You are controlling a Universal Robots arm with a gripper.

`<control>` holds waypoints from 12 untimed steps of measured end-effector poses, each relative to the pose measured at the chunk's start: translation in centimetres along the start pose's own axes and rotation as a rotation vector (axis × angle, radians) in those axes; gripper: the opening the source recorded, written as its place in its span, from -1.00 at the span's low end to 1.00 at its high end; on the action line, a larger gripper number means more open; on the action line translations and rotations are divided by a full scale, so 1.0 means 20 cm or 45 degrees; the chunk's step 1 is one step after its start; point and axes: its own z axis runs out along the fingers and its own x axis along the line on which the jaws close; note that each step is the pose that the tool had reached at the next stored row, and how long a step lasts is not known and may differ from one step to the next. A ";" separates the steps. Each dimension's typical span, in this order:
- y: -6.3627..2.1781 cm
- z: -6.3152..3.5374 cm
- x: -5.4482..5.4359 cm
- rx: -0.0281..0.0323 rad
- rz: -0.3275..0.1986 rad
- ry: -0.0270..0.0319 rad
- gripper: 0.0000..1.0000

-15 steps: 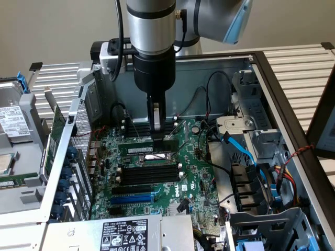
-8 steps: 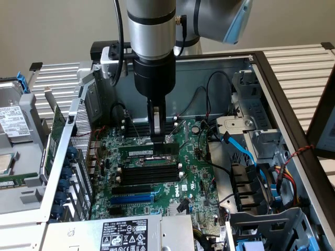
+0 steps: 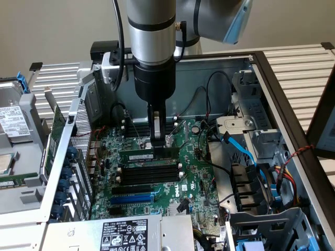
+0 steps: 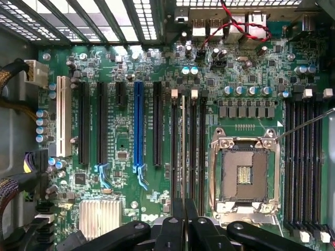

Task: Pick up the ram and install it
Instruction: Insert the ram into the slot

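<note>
The ram point(image 3: 140, 156) is a thin green stick with a white label. It is held on edge above the nearer bank of black memory slots point(image 3: 149, 173) on the motherboard point(image 3: 191, 180). My gripper point(image 3: 157, 144) comes straight down on about the middle of the stick, fingers shut on it. In the wrist view the ram point(image 4: 183, 151) shows edge-on as a thin pale line among the empty slots point(image 4: 193, 151). My gripper point(image 4: 184, 210) pinches it near its middle there. The open CPU socket point(image 4: 244, 175) lies beside this slot bank.
Blue cables point(image 3: 244, 150) and a drive cage point(image 3: 261, 188) crowd the exterior view's right. A power supply point(image 3: 123, 235) sits at the front. A green card point(image 3: 56, 137) stands by the perforated wall on the left. A second slot bank point(image 4: 303, 157) and a heatsink point(image 4: 99, 215) show on the board.
</note>
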 end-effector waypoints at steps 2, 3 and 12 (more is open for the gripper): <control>0.000 0.004 0.00 -0.0032 0.000 0.0003 -0.74; 0.000 0.005 0.00 -0.0053 0.000 0.0004 -0.74; 0.000 0.019 0.00 -0.0100 0.000 0.0022 -0.74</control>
